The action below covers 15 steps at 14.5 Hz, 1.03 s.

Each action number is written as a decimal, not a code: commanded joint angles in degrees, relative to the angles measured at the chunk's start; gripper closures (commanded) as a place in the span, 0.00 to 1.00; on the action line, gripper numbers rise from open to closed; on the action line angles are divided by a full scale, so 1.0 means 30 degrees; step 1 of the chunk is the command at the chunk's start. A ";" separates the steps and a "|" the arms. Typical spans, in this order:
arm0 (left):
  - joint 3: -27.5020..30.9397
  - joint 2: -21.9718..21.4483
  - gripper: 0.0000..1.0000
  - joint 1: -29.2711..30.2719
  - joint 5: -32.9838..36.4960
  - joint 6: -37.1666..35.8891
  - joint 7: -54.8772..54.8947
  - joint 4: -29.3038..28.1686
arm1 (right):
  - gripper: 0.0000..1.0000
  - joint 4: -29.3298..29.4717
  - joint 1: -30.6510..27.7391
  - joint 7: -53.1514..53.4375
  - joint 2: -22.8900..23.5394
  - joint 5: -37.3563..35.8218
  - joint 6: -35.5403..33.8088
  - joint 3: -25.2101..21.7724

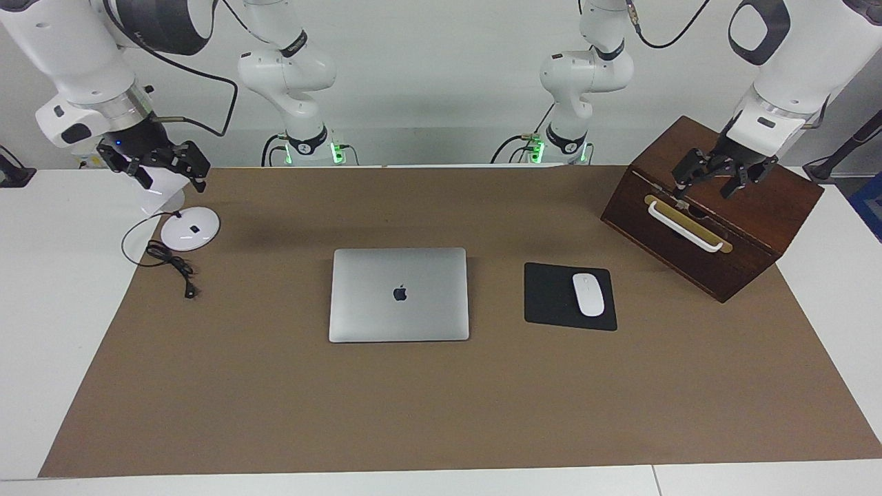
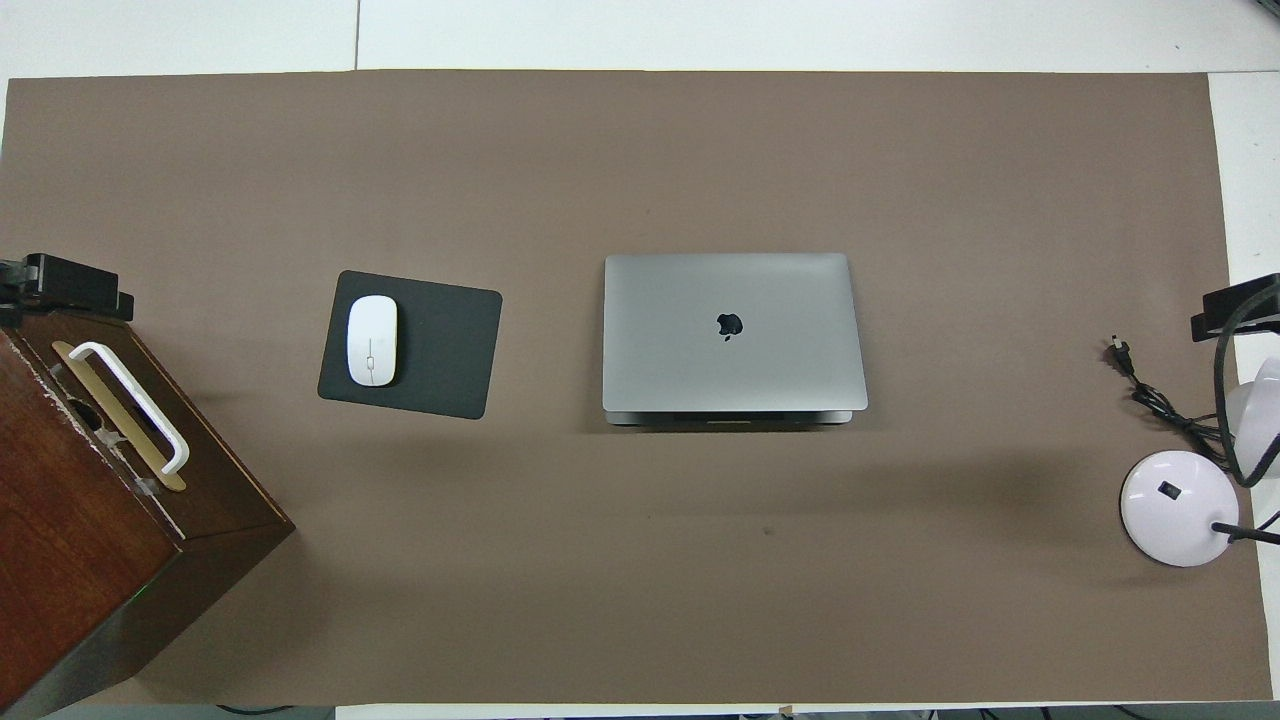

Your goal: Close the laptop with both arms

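**Laptop lies slightly ajar as both arms hang clear**

Facing view: the laptop point(image 1: 399, 295) rests flat on the brown mat at the middle of the table point(image 1: 41, 289), lid slightly raised, apple logo up. The left end effector point(image 1: 714, 178) hangs over the wooden box point(image 1: 713, 207) at the left arm's end, fingers spread and holding nothing. The right end effector point(image 1: 162, 164) hangs over the white lamp base point(image 1: 190, 228) at the right arm's end, likewise spread and empty. A white mouse point(image 1: 588, 294) sits on a black mouse pad point(image 1: 551, 296) between laptop and box.

Overhead view: the laptop point(image 2: 733, 333) shows its lid raised a little off its base, with a dark gap along the edge nearer the robots. Only dark edges of the end effectors show at the frame's sides. The lamp's cord point(image 2: 1150, 395) lies coiled beside its base.

By this showing the closing appears not quite done, and both arms wait well apart from the laptop. What remains is a light press on the lid by both end effectors to seat it fully.
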 commanded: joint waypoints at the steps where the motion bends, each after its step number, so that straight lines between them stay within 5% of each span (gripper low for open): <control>1: -0.0051 -0.0591 0.00 0.0091 0.0354 0.0045 0.0175 -0.0534 | 0.00 -0.0602 -0.0064 -0.0601 -0.0509 -0.0157 0.0523 -0.0015; 15: -0.0080 -0.0298 0.00 0.0061 0.0764 -0.0072 0.0175 0.0317 | 0.00 -0.0631 -0.0152 -0.0689 -0.0538 -0.0157 0.0494 -0.0015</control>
